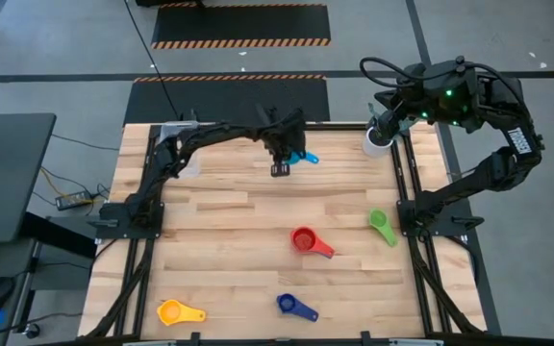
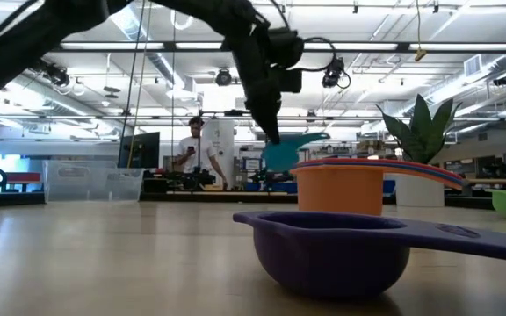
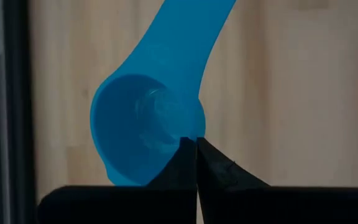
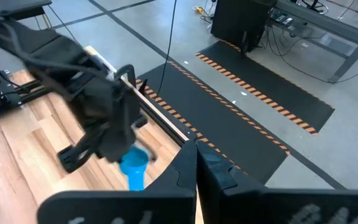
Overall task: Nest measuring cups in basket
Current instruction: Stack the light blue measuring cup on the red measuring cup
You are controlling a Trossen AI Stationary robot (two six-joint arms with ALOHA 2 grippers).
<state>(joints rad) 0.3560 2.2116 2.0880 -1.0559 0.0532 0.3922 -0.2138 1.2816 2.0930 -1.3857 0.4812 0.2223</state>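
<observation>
The left gripper point(image 1: 291, 154) is closed on the rim of the light blue cup point(image 3: 145, 127), a round plastic scoop with a flat handle pointing away from the fingers point(image 3: 219, 168). In the low view this cup point(image 2: 290, 149) hangs above the table point(image 1: 229, 221), just under the gripper. The high view shows the other cups: red cup point(image 1: 304, 239), green cup point(image 1: 380, 223), dark blue cup point(image 1: 287, 304), yellow cup point(image 1: 171, 311), all well apart from it. The right gripper point(image 4: 196, 163) is closed and empty, raised near the white pot point(image 1: 375, 142). The basket point(image 2: 93, 183) appears in the low view and partly in the high view.
</observation>
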